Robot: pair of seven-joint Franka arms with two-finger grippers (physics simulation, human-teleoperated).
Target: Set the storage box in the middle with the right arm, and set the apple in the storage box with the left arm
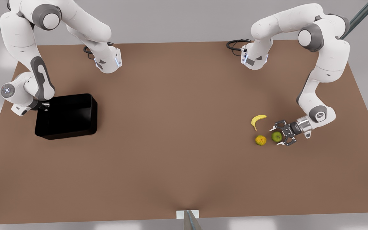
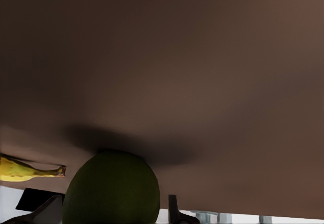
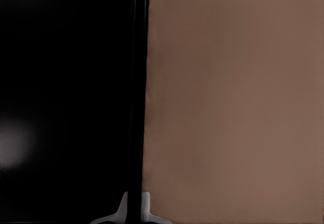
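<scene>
The apple (image 1: 276, 136) is flanked by the spread left gripper (image 1: 276, 136) at the front view's right – its underside hidden – while the right gripper (image 1: 45, 106) is pinched on the storage box (image 1: 72, 118) wall at the left.

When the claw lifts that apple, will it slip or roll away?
The apple is round and smooth, so it would likely roll if nudged off-centre. The left gripper sits open with fingers on both sides of it, which should centre it on closing. The orange-yellow fruit lies close beside it and may get bumped.
</scene>
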